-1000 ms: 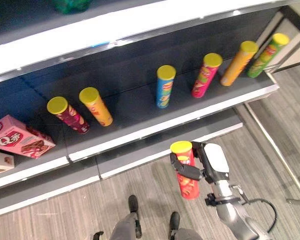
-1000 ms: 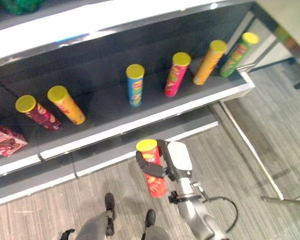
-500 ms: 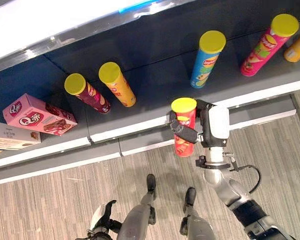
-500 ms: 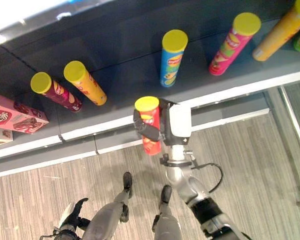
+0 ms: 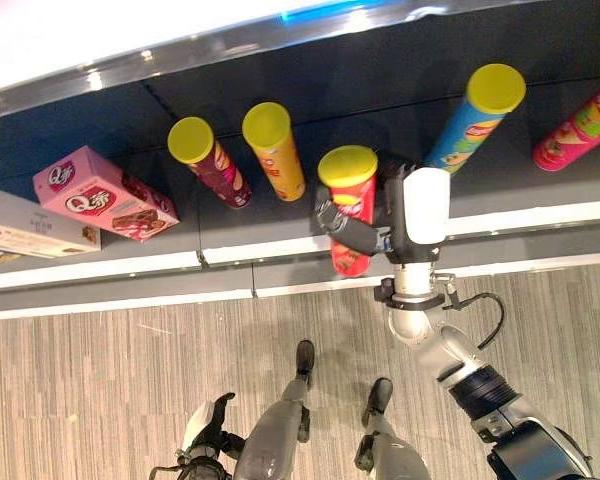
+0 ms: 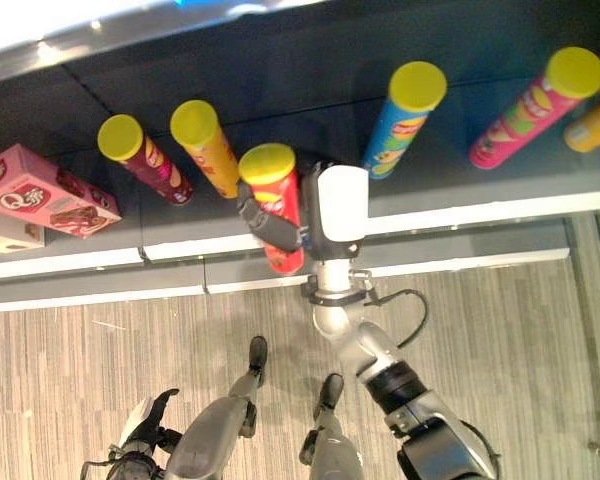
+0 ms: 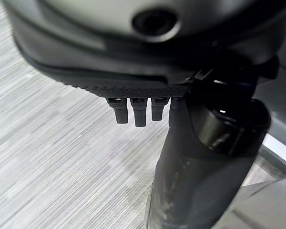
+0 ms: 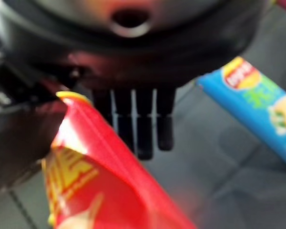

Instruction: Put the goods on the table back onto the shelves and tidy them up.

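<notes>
The right robot hand is clamped around a red crisp can, upright at the centre of the frame, over the front lip of the shelf. It's mid-placement, I'd say: next it must reach in and set the can in the gap between the orange can and the blue can. The left robot hand, lower left, hangs relaxed and empty.

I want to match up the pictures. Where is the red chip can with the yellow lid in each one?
Left eye view: red chip can in the middle, held upright in the right hand at the shelf's front edge.
Right eye view: left of centre, in the same hand.
Left wrist view: not in it.
Right wrist view: lower left, very close.
Shared landmark: the blue chip can standing on the shelf just beyond it.
</notes>
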